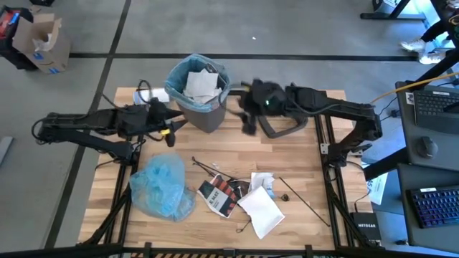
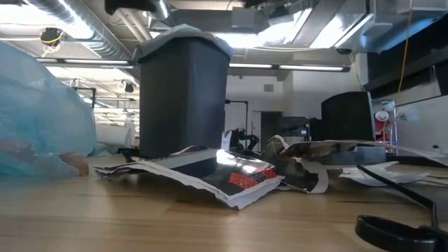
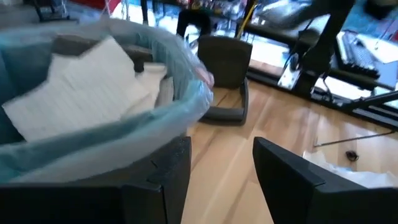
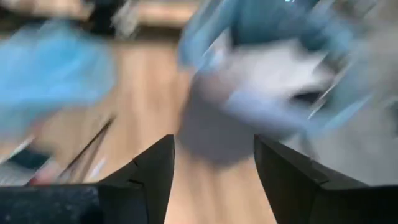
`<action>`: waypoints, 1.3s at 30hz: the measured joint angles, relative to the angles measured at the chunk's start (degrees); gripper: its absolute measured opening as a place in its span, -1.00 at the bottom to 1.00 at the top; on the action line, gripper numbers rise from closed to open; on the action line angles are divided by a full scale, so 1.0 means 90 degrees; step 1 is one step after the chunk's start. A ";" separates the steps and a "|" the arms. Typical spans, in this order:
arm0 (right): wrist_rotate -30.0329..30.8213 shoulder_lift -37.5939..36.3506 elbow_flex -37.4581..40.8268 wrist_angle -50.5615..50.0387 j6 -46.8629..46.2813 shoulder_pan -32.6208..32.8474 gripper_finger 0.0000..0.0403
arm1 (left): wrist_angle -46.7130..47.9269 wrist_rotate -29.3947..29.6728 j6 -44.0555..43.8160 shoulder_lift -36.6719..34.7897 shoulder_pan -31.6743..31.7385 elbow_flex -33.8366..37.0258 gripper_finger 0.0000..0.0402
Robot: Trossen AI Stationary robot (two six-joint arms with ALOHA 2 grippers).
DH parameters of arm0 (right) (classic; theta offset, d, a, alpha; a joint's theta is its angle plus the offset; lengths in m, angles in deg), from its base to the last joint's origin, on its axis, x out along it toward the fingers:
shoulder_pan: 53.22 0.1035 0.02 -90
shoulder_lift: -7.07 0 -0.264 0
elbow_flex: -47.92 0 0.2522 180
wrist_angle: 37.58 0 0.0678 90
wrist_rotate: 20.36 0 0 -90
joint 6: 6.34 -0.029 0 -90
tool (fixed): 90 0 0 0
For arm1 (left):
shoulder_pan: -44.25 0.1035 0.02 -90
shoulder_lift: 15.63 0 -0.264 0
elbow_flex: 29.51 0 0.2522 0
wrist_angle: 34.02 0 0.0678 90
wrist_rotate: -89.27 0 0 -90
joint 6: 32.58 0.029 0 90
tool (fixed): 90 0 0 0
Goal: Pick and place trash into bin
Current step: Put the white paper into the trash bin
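The dark grey bin (image 1: 197, 93), lined in light blue, stands at the table's far middle with white paper (image 3: 93, 87) in it. My left gripper (image 3: 221, 180) is open beside the bin's near-left wall (image 1: 172, 129), with only bare table between its fingers. My right gripper (image 4: 214, 174) is open and blurred, just right of the bin's rim (image 1: 247, 115), and nothing is between its fingers. Trash lies on the near half of the table: a crumpled blue bag (image 1: 161, 188), a red-black-white packet (image 1: 221, 195), a white mailer (image 1: 259, 209) and thin dark sticks (image 1: 305, 202).
A dark grey lid-like piece (image 1: 278, 129) lies right of the bin, under my right arm. A white roll (image 1: 154, 93) sits to the left of the bin. A cardboard box (image 1: 43, 44) stands on the floor at the far left. Desks with keyboards (image 1: 434, 107) flank the right.
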 joint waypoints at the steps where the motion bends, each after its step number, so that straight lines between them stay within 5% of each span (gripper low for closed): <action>1: -0.0087 -0.0030 0.0000 -0.0400 -0.0166 0.0134 0.03 | 0.0009 0.0000 -0.0053 0.0086 -0.0009 0.0000 -0.17; 5: -0.0099 -0.0069 0.0278 -0.1557 -0.0942 0.0870 0.01 | 0.0020 -0.0162 -0.0244 0.0486 -0.0142 0.0010 -0.17; 10: -0.0096 -0.0179 0.1393 -0.1511 -0.1759 0.1845 0.00 | -0.0014 -0.0191 -0.0377 0.1002 -0.0384 0.0007 -0.17; 26: -0.0010 -0.0890 0.5608 0.0650 -0.7106 0.3808 0.00 | -0.0033 -0.0701 -0.0310 0.1914 -0.0774 0.0002 -0.17; 39: 0.1646 -0.1780 0.8311 0.3501 -1.1171 0.4809 0.00 | -0.0037 -0.0739 -0.0349 0.1914 -0.0774 0.0002 -0.17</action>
